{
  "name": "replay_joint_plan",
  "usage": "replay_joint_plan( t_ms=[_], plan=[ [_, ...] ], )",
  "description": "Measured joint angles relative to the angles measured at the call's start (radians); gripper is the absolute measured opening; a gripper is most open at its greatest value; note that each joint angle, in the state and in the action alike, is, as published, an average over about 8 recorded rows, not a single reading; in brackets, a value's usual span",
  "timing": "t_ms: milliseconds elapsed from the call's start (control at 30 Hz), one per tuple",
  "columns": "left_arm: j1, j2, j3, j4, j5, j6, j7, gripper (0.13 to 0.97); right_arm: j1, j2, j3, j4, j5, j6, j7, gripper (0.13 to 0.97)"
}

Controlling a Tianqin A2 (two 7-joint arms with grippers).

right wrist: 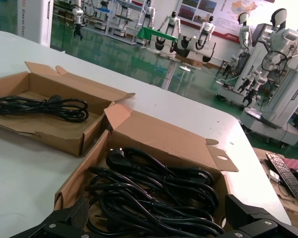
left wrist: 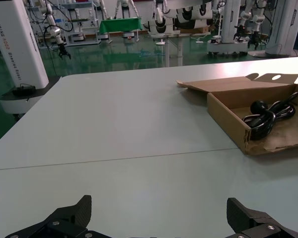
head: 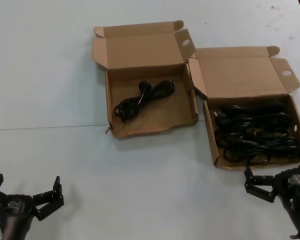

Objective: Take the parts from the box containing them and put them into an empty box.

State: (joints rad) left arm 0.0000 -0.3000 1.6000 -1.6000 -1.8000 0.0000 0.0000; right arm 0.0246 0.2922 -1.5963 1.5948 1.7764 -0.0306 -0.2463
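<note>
a: where are the cords?

b: most of the parts (head: 254, 131) lie tangled in the box containing them (head: 210, 134), the wider one toward the table's (head: 45, 65) right edge. how many coils there are is hard to tell, as the black loops run into one another. its near-right corner is hidden behind the right gripper (head: 260, 186) in the head view.

a: and the other box?

b: the empty box (head: 113, 107), just to the left with its ragged front rim, is touching or nearly touching its neighbour at the flaps. one coiled cord (head: 142, 99) already lies inside, running diagonally across the floor.

a: what about the grippers?

b: the right gripper hangs at the front rim of the full box, fingers spread apart and holding nothing. part of the arm is cut off at the frame's corner. the left gripper (head: 25, 189) sits low by the table's near-left corner, well apart from both boxes, jaws wide with nothing between them. its wrist view shows only its two fingertips (left wrist: 73, 214) at the frame's edge.
</note>
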Motion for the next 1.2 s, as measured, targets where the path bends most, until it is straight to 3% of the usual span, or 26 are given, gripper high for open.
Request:
replay_joint_plan(
  t_ms=[1200],
  plan=[
    [0.0, 0.0, 0.0, 0.0, 0.0, 0.0, 0.0, 0.966, 0.0, 0.0, 0.0, 0.0, 0.0, 0.0, 0.0, 0.966]
  ],
)
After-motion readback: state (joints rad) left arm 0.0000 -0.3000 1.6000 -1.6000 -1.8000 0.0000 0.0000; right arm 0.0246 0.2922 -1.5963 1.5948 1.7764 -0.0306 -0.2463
